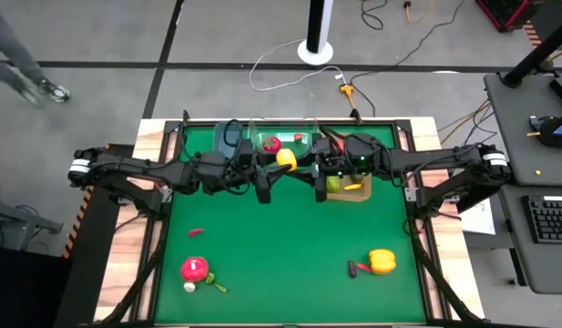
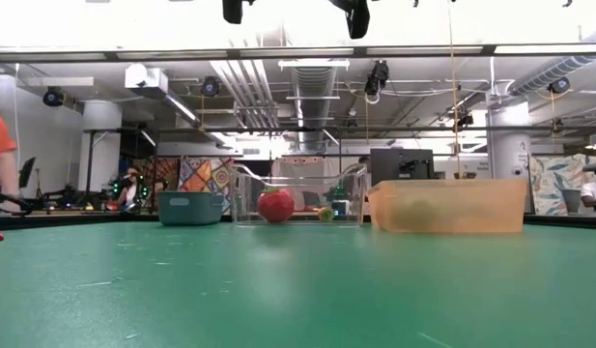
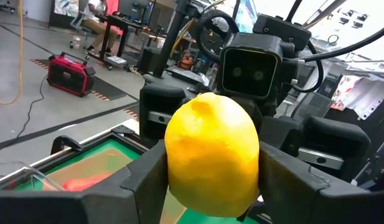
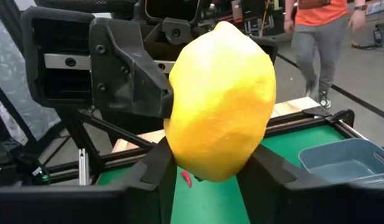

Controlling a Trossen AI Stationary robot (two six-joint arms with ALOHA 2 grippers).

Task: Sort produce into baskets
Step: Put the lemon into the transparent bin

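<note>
A yellow lemon hangs high over the far middle of the table, above the clear tub. My two grippers meet at it head-on. My left gripper comes from the table's left and is part open around it. My right gripper comes from the right and is shut on it. On the green mat lie a yellow pepper, a red round piece and a red chilli. A red piece sits in the tub. My left gripper, part open, has the lemon's lower flanks between its two fingers. It reaches in level from the table's left. The lemon is lifted clear. My right gripper pinches the lemon's lower flanks between its two fingers, level, from the table's right. The lemon stands with a pointed end up, clear of everything below.
A blue-grey bin stands left of the tub. A tan tray with green and yellow pieces stands to its right, along the far edge. Small bits lie by the red piece, a dark bit by the pepper. A person walks beyond the table.
</note>
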